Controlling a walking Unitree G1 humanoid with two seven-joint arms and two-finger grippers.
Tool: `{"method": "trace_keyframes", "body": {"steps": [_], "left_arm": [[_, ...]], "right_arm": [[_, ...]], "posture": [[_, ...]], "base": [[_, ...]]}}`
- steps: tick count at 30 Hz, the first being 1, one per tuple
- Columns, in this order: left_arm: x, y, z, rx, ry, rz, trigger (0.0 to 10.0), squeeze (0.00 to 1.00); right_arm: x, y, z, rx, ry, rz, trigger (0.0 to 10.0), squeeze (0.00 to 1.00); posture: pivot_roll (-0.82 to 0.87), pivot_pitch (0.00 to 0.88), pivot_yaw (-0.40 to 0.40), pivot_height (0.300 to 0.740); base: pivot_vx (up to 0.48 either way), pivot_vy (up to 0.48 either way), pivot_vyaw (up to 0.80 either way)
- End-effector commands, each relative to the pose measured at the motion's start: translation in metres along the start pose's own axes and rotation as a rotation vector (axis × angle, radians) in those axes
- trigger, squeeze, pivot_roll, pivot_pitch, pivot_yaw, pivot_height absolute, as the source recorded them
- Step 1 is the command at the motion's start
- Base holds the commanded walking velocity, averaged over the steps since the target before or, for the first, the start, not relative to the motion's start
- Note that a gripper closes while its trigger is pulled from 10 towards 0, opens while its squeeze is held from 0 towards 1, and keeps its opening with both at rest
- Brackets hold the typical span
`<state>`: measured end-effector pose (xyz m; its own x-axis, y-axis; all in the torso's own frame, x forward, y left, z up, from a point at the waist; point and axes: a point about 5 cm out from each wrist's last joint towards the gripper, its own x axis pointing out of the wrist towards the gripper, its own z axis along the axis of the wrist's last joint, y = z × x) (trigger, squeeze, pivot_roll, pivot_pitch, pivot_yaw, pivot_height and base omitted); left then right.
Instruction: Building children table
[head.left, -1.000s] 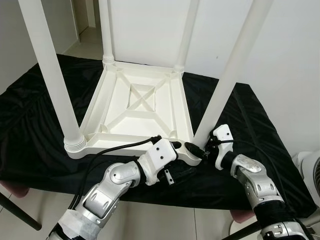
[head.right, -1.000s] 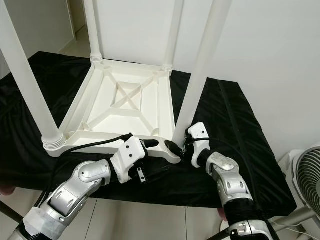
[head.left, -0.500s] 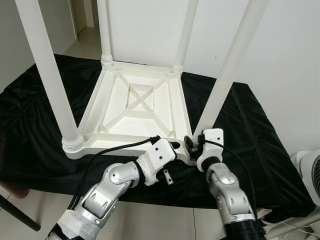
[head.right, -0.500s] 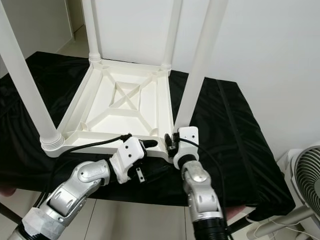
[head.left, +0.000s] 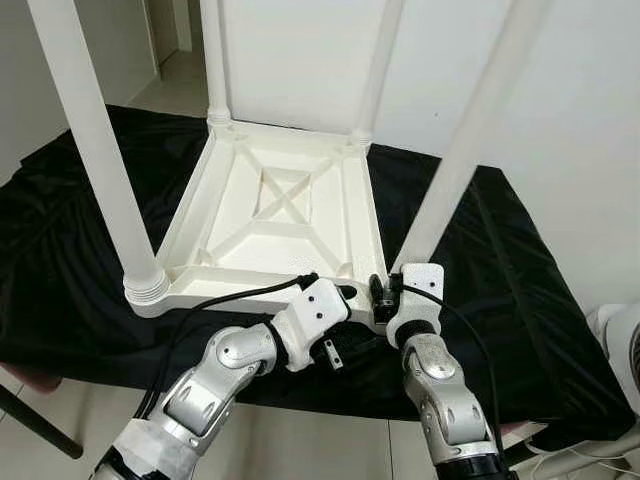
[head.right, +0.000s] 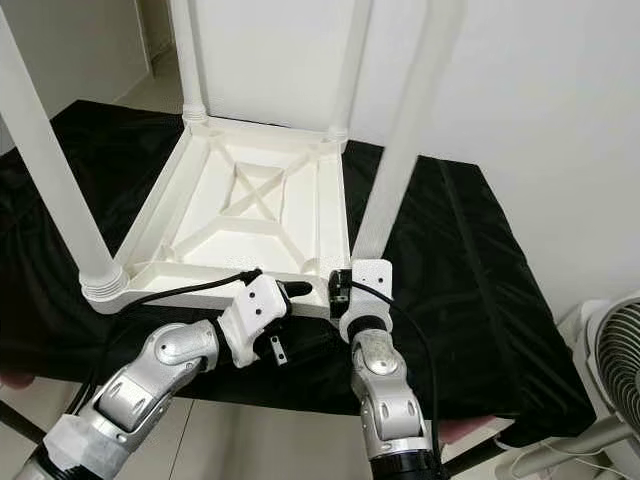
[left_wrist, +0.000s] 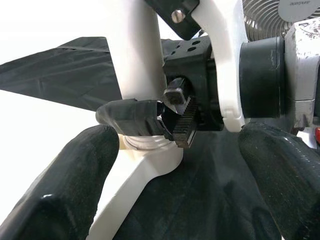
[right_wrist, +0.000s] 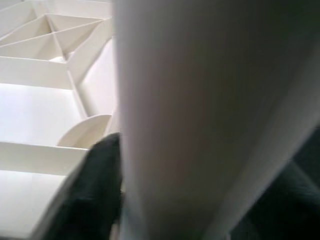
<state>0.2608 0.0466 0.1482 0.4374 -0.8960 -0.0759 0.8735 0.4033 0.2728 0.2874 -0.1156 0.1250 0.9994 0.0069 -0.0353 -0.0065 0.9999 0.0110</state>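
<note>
Left eye view: we find the white plastic children's table (head.left: 270, 215) lying upside down at frame centre on a black cloth (head.left: 500, 270), its four legs rising out of the top of the frame. At lower centre our right pincer (head.left: 385, 292) clasps the base of the near-right leg (head.left: 455, 170), one black finger (left_wrist: 135, 116) wrapped against it just above the corner socket (left_wrist: 145, 155). Our left pincer (head.left: 335, 352) sits just left of that corner, fingers spread wide and gripping nothing.

We judge the step to be seating this last leg. Done well, it calls for keeping the leg square to the socket, turning or pressing it down evenly, and steadying the frame with the free left pincer so the table does not skate on the cloth.

Smooth, matte moulded plastic makes up the table; the legs are round, tapering tubes ending in ribbed collars (head.left: 147, 288). Crossed stiffening ribs (head.left: 285, 195) pattern the underside. Glossy and creased, the cloth looks slippery. A grey fan (head.right: 615, 345) stands at the lower right edge.
</note>
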Motion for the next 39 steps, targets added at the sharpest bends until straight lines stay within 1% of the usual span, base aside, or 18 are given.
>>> {"method": "trace_keyframes", "body": {"steps": [1,2,3,4,5,6,8,9,12,14,19,22,26,27,29,30,35,39], "left_arm": [[0.002,-0.002,0.001,0.013,-0.003,-0.047,10.0,0.0],[0.002,-0.001,0.001,0.014,-0.004,-0.045,10.0,0.0],[0.001,-0.001,0.001,0.015,-0.003,-0.045,10.0,0.0],[0.001,-0.001,0.001,0.015,-0.003,-0.045,10.0,0.0],[0.001,0.0,0.001,0.016,-0.002,-0.044,10.0,0.0],[0.001,0.0,0.0,0.017,-0.001,-0.045,10.0,0.0],[0.001,-0.002,0.0,0.018,-0.001,-0.055,10.0,0.0],[0.001,-0.002,0.0,0.018,-0.001,-0.055,10.0,0.0],[0.002,-0.003,0.001,0.018,-0.004,-0.065,10.0,0.0],[0.003,-0.004,0.001,0.019,-0.006,-0.069,10.0,0.0],[0.005,-0.006,0.001,0.025,-0.004,-0.08,10.0,0.0],[0.006,-0.006,0.001,0.028,-0.004,-0.085,10.0,0.0],[0.006,-0.006,0.002,0.028,-0.005,-0.086,10.0,0.0],[0.005,-0.005,0.002,0.027,-0.004,-0.086,10.0,0.0],[0.006,-0.006,0.002,0.027,-0.005,-0.087,10.0,0.0],[0.006,-0.006,0.002,0.026,-0.005,-0.088,10.0,0.0],[0.007,-0.007,0.002,0.025,-0.008,-0.09,10.0,0.0],[0.008,-0.008,0.002,0.02,-0.012,-0.087,10.0,0.0]], "right_arm": [[-0.002,0.002,-0.001,0.022,0.0,-0.02,10.0,1.0],[-0.002,0.0,0.003,0.035,-0.026,0.003,10.0,1.0],[-0.001,0.0,0.004,0.058,-0.019,0.078,10.0,0.75],[-0.001,0.0,0.004,0.058,-0.019,0.078,10.0,0.75],[-0.001,0.001,0.004,0.076,-0.011,0.133,10.0,0.75],[-0.001,-0.002,0.005,0.06,-0.014,0.165,10.0,0.0],[0.001,-0.011,0.006,0.015,-0.011,0.264,10.0,0.0],[0.001,-0.011,0.006,0.015,-0.011,0.264,10.0,0.0],[0.004,-0.017,0.01,-0.024,-0.023,0.388,10.0,0.0],[0.005,-0.018,0.012,-0.094,-0.044,0.475,10.0,0.0],[0.012,-0.021,0.008,-0.117,-0.025,0.538,10.0,0.0],[0.016,-0.02,0.005,-0.124,-0.012,0.618,10.0,0.0],[0.023,-0.021,-0.001,-0.155,0.023,0.645,10.0,0.0],[0.024,-0.021,-0.003,-0.175,0.032,0.652,4.4,0.0],[0.025,-0.021,-0.004,-0.185,0.033,0.665,4.4,0.0],[0.026,-0.021,-0.005,-0.189,0.035,0.673,0.0,0.0],[0.027,-0.022,-0.008,-0.186,0.042,0.683,0.0,0.0],[0.025,-0.025,-0.013,-0.168,0.047,0.694,0.0,0.0]], "posture": [[-0.08,0.0,-0.109,0.74],[-0.08,0.0,-0.108,0.74],[-0.08,0.0,-0.108,0.74],[-0.08,0.0,-0.108,0.74],[-0.08,0.0,-0.108,0.74],[-0.08,0.0,-0.104,0.74],[-0.08,0.0,-0.101,0.74],[-0.08,0.0,-0.101,0.74],[-0.08,0.0,-0.098,0.74],[-0.08,0.0,-0.094,0.74],[-0.09,0.0,-0.079,0.74],[-0.09,0.0,-0.077,0.74],[-0.08,0.0,-0.071,0.74],[-0.08,0.0,-0.07,0.74],[-0.08,0.0,-0.07,0.74],[-0.09,0.0,-0.07,0.74],[-0.08,0.0,-0.074,0.74],[-0.09,0.0,-0.078,0.74]], "base": [[0.0,0.0,0.0],[0.0,0.0,0.0],[0.0,0.0,0.0],[0.0,0.0,0.0],[0.0,0.0,0.0],[0.0,0.0,0.0],[0.0,0.0,0.0],[0.0,0.0,0.0],[0.0,0.0,0.0],[0.0,0.0,0.0],[0.0,0.0,0.0],[0.0,0.0,0.0],[0.0,0.0,0.0],[0.0,0.0,0.0],[0.0,0.0,0.0],[0.0,0.0,0.0],[0.0,0.0,0.0],[0.0,0.0,0.0]]}}
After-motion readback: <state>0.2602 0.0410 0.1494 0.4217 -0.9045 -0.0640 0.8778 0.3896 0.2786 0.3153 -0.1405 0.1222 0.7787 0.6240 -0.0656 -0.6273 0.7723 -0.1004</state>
